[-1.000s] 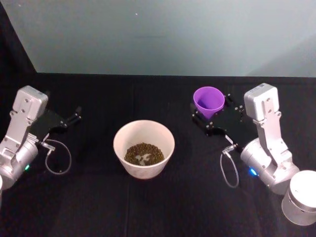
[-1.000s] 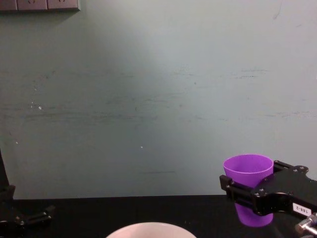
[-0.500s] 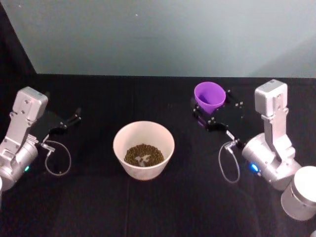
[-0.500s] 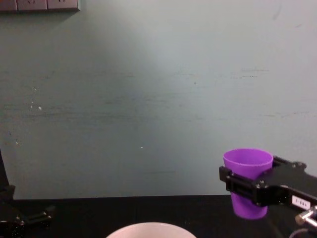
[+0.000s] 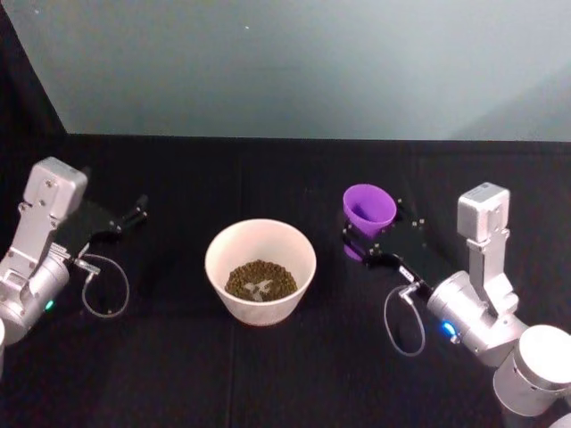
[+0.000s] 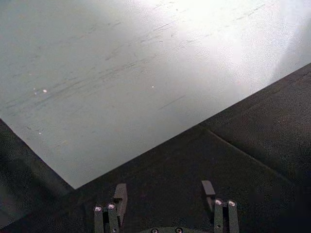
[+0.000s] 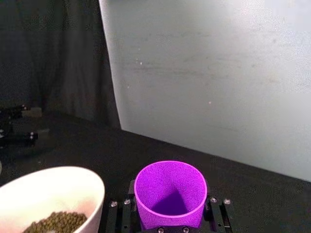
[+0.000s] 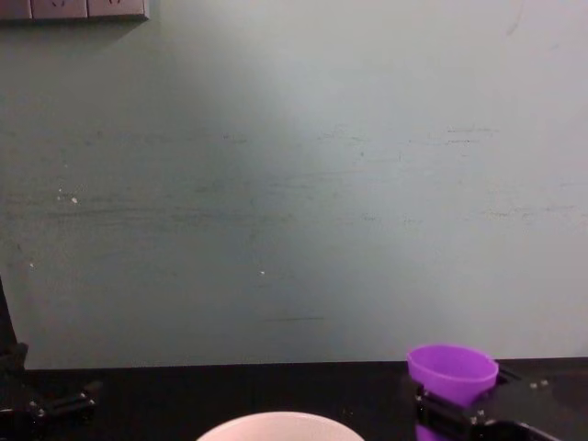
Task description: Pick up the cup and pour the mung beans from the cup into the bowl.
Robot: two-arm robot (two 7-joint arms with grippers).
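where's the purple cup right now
The purple cup is upright in the right hand, on the robot's right side, just right of the bowl that holds the beans.

Right arm: extended forward and inward from the robot's right side, wrist low over the table point(image 5: 294, 374). The right pincer point(image 5: 364, 241) points toward the centre, jaws closed against the sides of the cup point(image 5: 368, 209), which stands upright between them. Left arm: parked at the robot's left side, wrist raised, forearm angled inward. The left pincer point(image 5: 134, 210) points forward and inward, its fingers point(image 6: 120, 193) spread apart and holding nothing.
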